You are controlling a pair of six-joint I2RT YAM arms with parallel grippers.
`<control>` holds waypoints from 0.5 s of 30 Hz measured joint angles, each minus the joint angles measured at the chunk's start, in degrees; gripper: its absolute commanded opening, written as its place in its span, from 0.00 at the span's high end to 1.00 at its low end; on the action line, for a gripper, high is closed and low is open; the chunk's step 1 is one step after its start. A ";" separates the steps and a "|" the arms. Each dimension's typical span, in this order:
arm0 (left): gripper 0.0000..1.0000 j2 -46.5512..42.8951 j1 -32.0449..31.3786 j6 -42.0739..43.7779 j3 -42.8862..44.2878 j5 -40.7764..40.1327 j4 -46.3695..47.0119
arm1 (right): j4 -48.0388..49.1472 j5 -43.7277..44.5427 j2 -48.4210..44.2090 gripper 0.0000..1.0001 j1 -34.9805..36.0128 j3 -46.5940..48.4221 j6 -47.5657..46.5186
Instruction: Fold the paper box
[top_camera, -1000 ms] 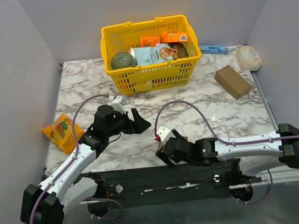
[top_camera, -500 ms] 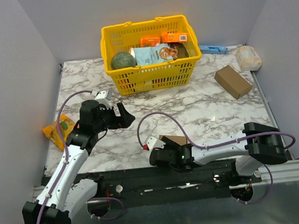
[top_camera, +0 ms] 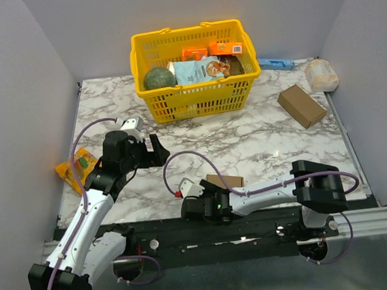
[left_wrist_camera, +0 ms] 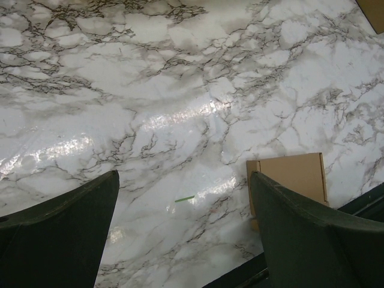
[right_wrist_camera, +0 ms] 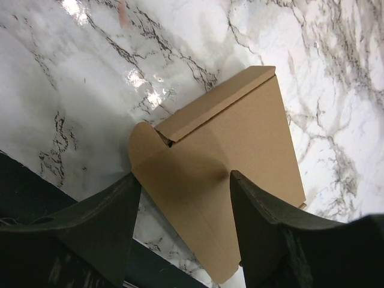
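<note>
- The right arm lies low along the near edge of the marble table [top_camera: 282,143], reaching from its base on the right across towards the middle, with the wrist tipped down at the tabletop.
- The right gripper [right_wrist_camera: 183,180] has its jaws spread apart. They straddle the near end of the paper box [right_wrist_camera: 240,150], one finger on each side. I cannot tell whether the tips press the cardboard, and nothing is lifted.
- The paper box lies flat on the table close to the near edge. Its narrow folded flap and rounded tab are on the side towards the left finger [right_wrist_camera: 90,228], and part of the sheet runs under the right finger [right_wrist_camera: 282,240].
- The left arm reaches up and inward from its base, elbow bent, with its wrist raised above bare marble.
- The left gripper [left_wrist_camera: 185,177] has its jaws fully apart, holding and touching nothing.
- From the left wrist, the box lies ahead, partly hidden behind the right-hand finger [left_wrist_camera: 312,228].
- The left gripper sits between the yellow basket [top_camera: 196,100] and the box, well apart from both.
</note>
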 measured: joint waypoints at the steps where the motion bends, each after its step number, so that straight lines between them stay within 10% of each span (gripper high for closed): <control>1: 0.01 -0.11 0.00 0.02 0.00 -0.09 -0.11 | -0.79 0.50 0.70 0.36 0.33 0.76 0.15; 15: 0.01 -1.36 0.00 0.22 0.00 -0.68 -0.07 | -8.33 6.43 3.26 0.82 1.18 3.02 -0.09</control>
